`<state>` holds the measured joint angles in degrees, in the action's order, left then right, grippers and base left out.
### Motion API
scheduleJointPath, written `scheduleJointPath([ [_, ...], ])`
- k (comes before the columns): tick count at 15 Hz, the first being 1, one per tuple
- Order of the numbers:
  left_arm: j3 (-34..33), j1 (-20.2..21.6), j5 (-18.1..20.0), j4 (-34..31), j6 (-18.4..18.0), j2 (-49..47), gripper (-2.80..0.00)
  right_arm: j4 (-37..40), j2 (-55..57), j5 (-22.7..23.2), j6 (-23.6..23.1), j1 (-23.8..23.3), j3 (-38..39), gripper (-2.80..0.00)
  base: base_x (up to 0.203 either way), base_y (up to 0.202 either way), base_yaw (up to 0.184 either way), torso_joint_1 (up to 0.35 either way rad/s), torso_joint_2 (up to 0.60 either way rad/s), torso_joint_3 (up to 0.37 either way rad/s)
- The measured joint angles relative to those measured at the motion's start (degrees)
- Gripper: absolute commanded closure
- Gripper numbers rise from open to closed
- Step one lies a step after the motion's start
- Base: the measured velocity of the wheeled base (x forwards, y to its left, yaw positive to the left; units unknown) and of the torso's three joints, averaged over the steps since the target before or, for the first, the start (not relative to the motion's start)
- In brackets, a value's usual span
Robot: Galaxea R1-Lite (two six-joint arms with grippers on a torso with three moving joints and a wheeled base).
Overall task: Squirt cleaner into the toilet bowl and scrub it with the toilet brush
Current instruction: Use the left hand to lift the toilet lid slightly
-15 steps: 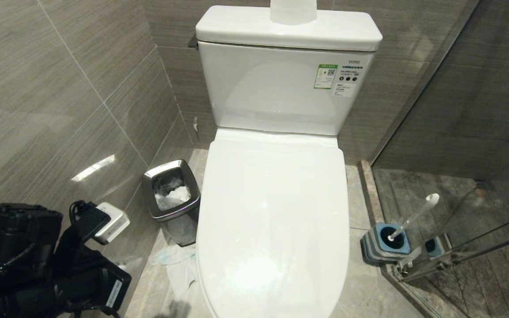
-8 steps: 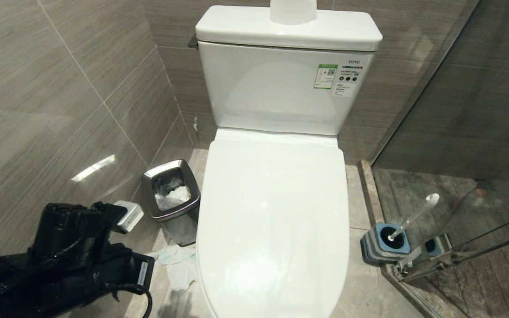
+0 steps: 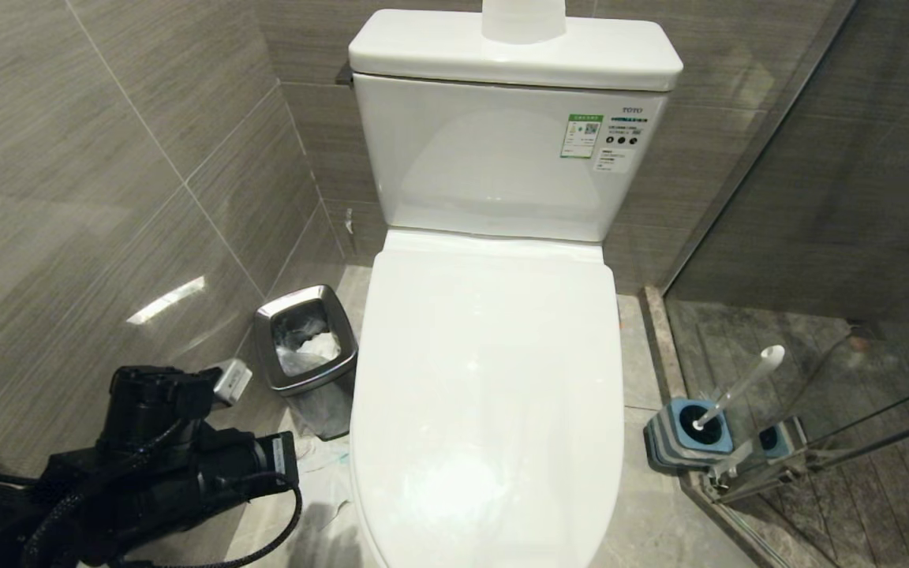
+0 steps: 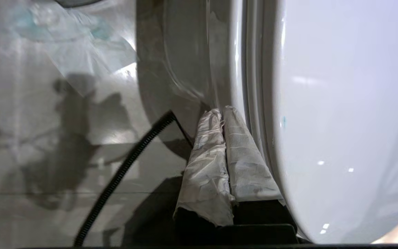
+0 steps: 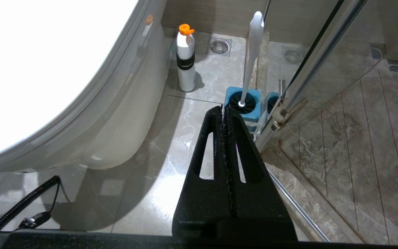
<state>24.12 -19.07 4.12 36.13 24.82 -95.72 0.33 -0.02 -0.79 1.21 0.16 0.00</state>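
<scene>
With the lid down over the toilet bowl [image 3: 486, 394] and the toilet brush [image 3: 738, 385] in its holder at right, our left hand [image 4: 221, 112], fingers pressed together beside the rim, may slip off the glossy lid edge.

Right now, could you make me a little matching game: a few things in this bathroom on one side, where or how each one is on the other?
Things:
1. toilet brush
2. waste bin
3. toilet lid
4. cleaner bottle

States:
A. closed over the toilet bowl
B. on the floor, orange cap on
C. standing in its blue-topped holder
D. holding crumpled white paper

Pairs: 1-C, 2-D, 3-A, 4-B
</scene>
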Motion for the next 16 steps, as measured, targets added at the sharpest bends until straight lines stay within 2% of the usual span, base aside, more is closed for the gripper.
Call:
scheduleJointPath([
  [2,-0.8,0.6,2.5,3.3,3.0,-0.3,0.00,0.0,0.0,0.0,0.0,0.0,0.0,0.00,0.000,0.000,0.000,0.000,0.00,0.000],
  [6,-1.9,0.9,3.1,13.7,9.0,-2.3,0.00,0.0,0.0,0.0,0.0,0.0,0.0,0.00,0.000,0.000,0.000,0.000,0.00,0.000],
  [8,-3.9,1.0,6.1,16.0,9.5,-2.9,0.00,0.0,0.0,0.0,0.0,0.0,0.0,0.00,0.000,0.000,0.000,0.000,0.00,0.000],
  [11,-6.6,2.9,15.1,20.7,9.4,-3.7,0.00,0.0,0.0,0.0,0.0,0.0,0.0,0.00,0.000,0.000,0.000,0.000,0.00,0.000],
  [16,-8.8,3.8,22.0,22.3,9.5,-5.6,0.00,0.0,0.0,0.0,0.0,0.0,0.0,0.00,0.000,0.000,0.000,0.000,0.00,0.000],
])
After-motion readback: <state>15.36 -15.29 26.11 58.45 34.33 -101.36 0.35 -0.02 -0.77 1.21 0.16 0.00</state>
